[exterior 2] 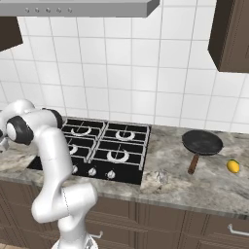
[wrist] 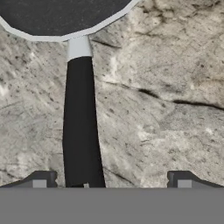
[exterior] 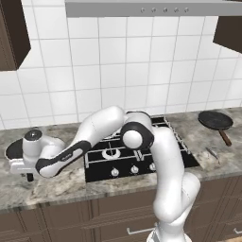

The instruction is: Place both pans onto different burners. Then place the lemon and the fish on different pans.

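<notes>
On the table left of the cooktop [exterior: 142,156], the claw [wrist: 111,179] hangs with its fingers spread wide over the black handle of the first pan [wrist: 61,17], which lies nearer the left fingertip than the middle. The second pan [exterior 2: 202,143] sits on the table right of the burners [exterior 2: 118,155], the lemon [exterior 2: 233,166] just to the right of it. The step looks like picking up the left pan; next the claw likely must centre, lower and pinch the handle.

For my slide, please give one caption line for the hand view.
Open gripper above the marble counter, near the black handle of a pan.
</notes>
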Robot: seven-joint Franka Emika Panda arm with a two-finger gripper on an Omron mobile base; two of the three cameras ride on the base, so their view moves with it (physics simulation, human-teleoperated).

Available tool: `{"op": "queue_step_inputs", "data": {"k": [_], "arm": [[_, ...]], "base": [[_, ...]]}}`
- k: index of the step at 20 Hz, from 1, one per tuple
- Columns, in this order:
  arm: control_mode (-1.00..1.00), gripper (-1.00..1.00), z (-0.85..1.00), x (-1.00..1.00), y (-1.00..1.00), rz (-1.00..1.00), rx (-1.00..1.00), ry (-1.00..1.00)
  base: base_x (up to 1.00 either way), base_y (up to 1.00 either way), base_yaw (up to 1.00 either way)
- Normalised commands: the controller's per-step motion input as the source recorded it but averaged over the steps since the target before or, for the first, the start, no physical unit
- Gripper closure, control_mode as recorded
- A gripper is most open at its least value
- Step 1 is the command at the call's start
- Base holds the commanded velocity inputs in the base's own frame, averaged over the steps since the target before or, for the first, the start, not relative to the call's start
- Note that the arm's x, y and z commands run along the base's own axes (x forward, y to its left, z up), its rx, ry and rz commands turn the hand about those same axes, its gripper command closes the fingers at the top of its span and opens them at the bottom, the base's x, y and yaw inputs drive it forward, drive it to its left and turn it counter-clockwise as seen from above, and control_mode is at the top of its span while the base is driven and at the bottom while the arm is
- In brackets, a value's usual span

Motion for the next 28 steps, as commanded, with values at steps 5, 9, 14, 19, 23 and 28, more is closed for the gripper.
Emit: {"op": "queue_step_inputs", "data": {"k": [5,9,14,19,23,28], "arm": [[-1.0,-1.0,-0.03,0.2,0.08,0.0,0.0,0.0],[-1.0,-1.0,0.0,0.18,0.15,0.0,0.0,0.0],[-1.0,-1.0,-0.03,0.16,0.19,0.0,0.0,0.0],[-1.0,-1.0,-0.09,0.19,0.16,0.0,0.0,0.0],[-1.0,1.0,-0.17,0.14,0.18,0.0,0.0,0.0],[-1.0,1.0,0.0,0.01,0.02,0.0,0.0,0.01]], "base": [[0.0,0.0,0.0],[0.0,0.0,0.0],[0.0,0.0,0.0],[0.0,0.0,0.0],[0.0,0.0,0.0],[0.0,0.0,0.0]]}}
